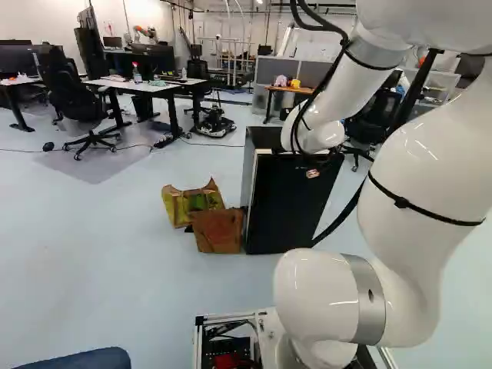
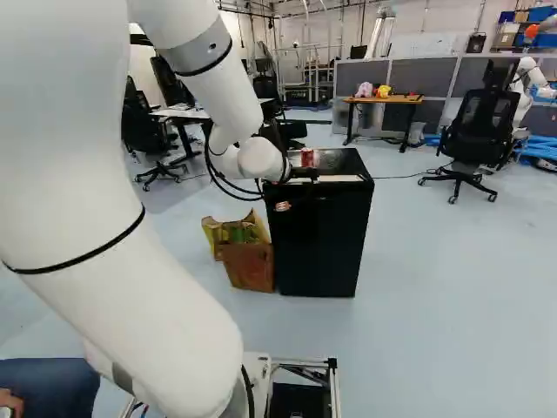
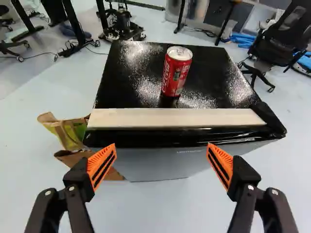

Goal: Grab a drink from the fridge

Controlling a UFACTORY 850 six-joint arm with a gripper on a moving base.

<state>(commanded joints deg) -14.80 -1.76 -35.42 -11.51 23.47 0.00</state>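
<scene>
Red metal catches the light: the drink can (image 3: 177,71) stands upright on the glossy black top of the fridge (image 2: 315,248), well in from the side edges and farther back than the pale strip (image 3: 175,118) along the near edge. The gripper (image 2: 292,197) is released, its two fingers spread wide with nothing between them, at the near side of the fridge. From there, the strip and the near edge of the top lie between it and the can; black surface shows to the can's left and right.

Down on the left, a brown bag (image 1: 218,231) sits right beside the fridge, with a crumpled yellow-green bag (image 1: 190,205) just behind it, close to the fridge's left side. On the right, pale floor (image 2: 452,287) spreads out, with a black office chair (image 2: 479,131) farther back. Beyond the fridge I see a small wooden table (image 2: 383,99) carrying soft toys (image 2: 373,91), before grey partitions (image 2: 424,77). Over to the far left stand a white desk (image 1: 146,84) and another black chair (image 1: 71,92), well apart from the arm (image 2: 113,200).
</scene>
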